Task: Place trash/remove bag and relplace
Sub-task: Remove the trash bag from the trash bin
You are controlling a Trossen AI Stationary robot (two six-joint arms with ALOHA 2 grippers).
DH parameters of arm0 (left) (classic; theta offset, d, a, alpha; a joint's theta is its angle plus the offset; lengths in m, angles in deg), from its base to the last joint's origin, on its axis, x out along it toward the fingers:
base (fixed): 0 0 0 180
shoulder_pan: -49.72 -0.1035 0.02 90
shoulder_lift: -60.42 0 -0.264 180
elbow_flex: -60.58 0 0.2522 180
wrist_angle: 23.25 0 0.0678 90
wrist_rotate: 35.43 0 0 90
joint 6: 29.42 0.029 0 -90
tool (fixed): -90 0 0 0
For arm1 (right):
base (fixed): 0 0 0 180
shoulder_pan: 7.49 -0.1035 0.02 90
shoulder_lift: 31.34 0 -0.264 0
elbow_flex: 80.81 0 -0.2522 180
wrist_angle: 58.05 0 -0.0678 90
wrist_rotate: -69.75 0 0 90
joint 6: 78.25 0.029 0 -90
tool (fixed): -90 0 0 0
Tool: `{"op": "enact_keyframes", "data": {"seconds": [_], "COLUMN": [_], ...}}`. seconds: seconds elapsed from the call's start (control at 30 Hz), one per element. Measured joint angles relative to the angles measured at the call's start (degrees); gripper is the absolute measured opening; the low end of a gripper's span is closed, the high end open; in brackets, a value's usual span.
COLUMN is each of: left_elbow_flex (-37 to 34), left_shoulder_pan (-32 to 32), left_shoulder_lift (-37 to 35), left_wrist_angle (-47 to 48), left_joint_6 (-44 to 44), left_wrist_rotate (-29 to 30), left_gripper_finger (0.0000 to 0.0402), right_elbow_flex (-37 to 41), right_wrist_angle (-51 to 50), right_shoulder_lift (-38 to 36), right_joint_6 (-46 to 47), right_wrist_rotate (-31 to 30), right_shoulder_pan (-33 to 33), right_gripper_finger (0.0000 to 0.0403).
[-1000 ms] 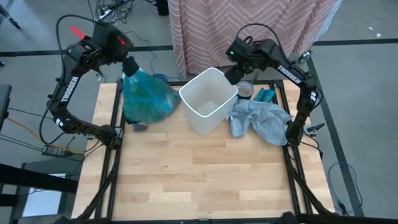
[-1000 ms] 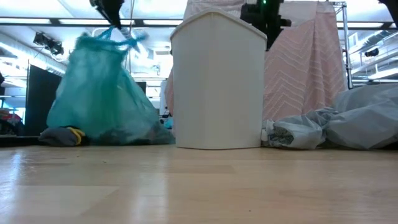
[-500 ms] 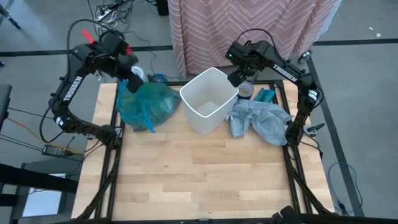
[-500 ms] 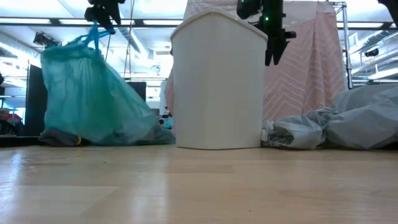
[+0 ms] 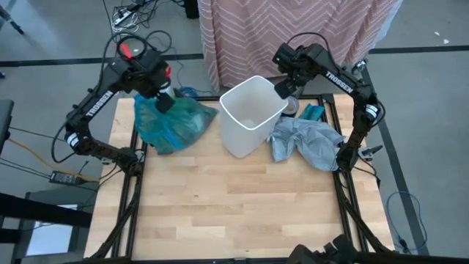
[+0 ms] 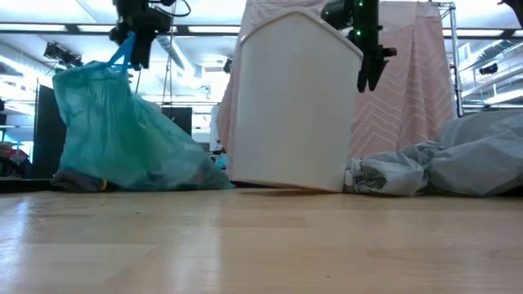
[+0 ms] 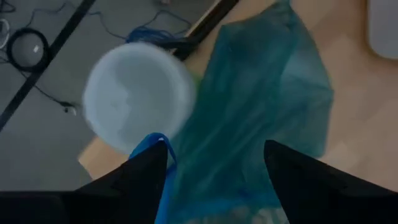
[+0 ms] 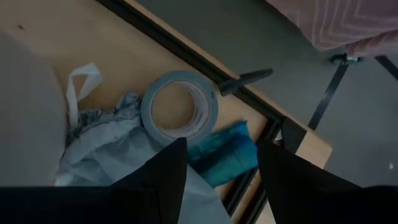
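We see the teal-green bag (image 5: 174, 123) sitting full and slumped on the far left part of the wooden tabletop (image 5: 234, 205), its neck gathered upward with a blue tie strip (image 6: 122, 54) rising from it. Our left gripper (image 5: 163, 100) hangs just above that neck; in the left wrist view its fingers (image 7: 144, 169) stand spread apart with nothing pinched between them, the blue strip lying against one finger and the bag (image 7: 261, 112) below. A round white object (image 7: 138, 94) shows beside the bag in that view; what it is we cannot tell.

The small white bin (image 5: 251, 116) stands near the middle of the far edge, tilted: in the low view its base (image 6: 286, 184) is lifted off the tabletop on the side toward the bag. Our right gripper (image 5: 283, 86) is at the bin's far right rim. Its fingers (image 8: 163, 169) are parted in the right wrist view, and we cannot tell whether they touch the bin wall (image 8: 28, 118).

To the right of the bin lies a crumpled pale grey plastic bag (image 5: 306, 141). Behind it, near the back right corner, sit a roll of tape (image 8: 180, 107) and a folded teal bundle (image 8: 225, 153), touching each other. We cannot make out loose trash on the tabletop; dark shapes show through the bottom of the teal bag (image 6: 139, 175).
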Motion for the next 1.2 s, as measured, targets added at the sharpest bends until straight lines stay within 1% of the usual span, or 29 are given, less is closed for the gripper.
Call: {"op": "enact_keyframes", "data": {"seconds": [0.13, 0.23, 0.4, 0.47, 0.53, 0.63, 0.7, 0.83, 0.9, 1.07, 1.13, 1.2], "left_elbow_flex": [0.73, 1.78, 4.19, 5.86, 7.16, 8.43, 9.23, 11.6, 13.42, 17.52, 18.98, 19.66], "left_shoulder_pan": [0.02, -0.01, -0.04, -0.03, 0.16, 0.72, 0.8, 0.77, 0.77, 0.8, 0.8, 0.75], "left_shoulder_lift": [1.21, 1.47, 1.47, 1.35, 1.27, 1.31, 1.3, 1.44, 1.44, 1.42, 1.36, 1.34], "left_wrist_angle": [0.54, 1.2, 0.05, -0.31, -2.23, -4.48, -6.85, -11.78, -12.51, -11.83, -10.1, -7.64], "left_joint_6": [3.47, 3.89, 4.75, 3.86, 3.56, 2.89, 2.72, 3.9, 3.38, -0.66, -0.88, -0.88], "left_wrist_rotate": [0.96, 1.37, 6.82, 8.17, 7.65, 4.28, 2.9, 2.79, 0.05, -12.98, -16.82, -21.96], "left_gripper_finger": [0.0275, 0.0275, 0.0275, 0.0275, 0.0275, 0.0275, 0.0275, 0.0275, 0.0275, 0.0275, 0.0275, 0.0275], "right_elbow_flex": [0.07, 0.18, 0.37, 0.37, 0.37, 0.32, 0.28, 0.16, -0.29, -4.04, -6.27, -8.66], "right_wrist_angle": [1.77, 2.44, 4.19, 5.69, 7.45, 9.35, 9.6, 9.88, 10.76, 12.11, 12.04, 12.63], "right_shoulder_lift": [0.13, 0.24, 0.61, 0.59, 0.59, 0.54, 0.45, 0.23, 0.21, 0.38, 0.37, 0.37], "right_joint_6": [0.03, 0.06, 0.33, 0.39, -0.15, -0.35, -0.49, -3.49, -5.49, -8.53, -9.67, -10.57], "right_wrist_rotate": [0.77, 2.04, 2.68, 4.04, 6.42, 9.18, 9.55, 8.12, 8.14, 10.59, 10.64, 10.61], "right_shoulder_pan": [0.68, 0.66, 0.22, -0.09, -0.59, -2.13, -3.47, -6.37, -7.57, -10.99, -12.21, -13.36], "right_gripper_finger": [0.0185, 0.0185, 0.0185, 0.0185, 0.0185, 0.0185, 0.0184, 0.0179, 0.0173, 0.0161, 0.0158, 0.0156]}}
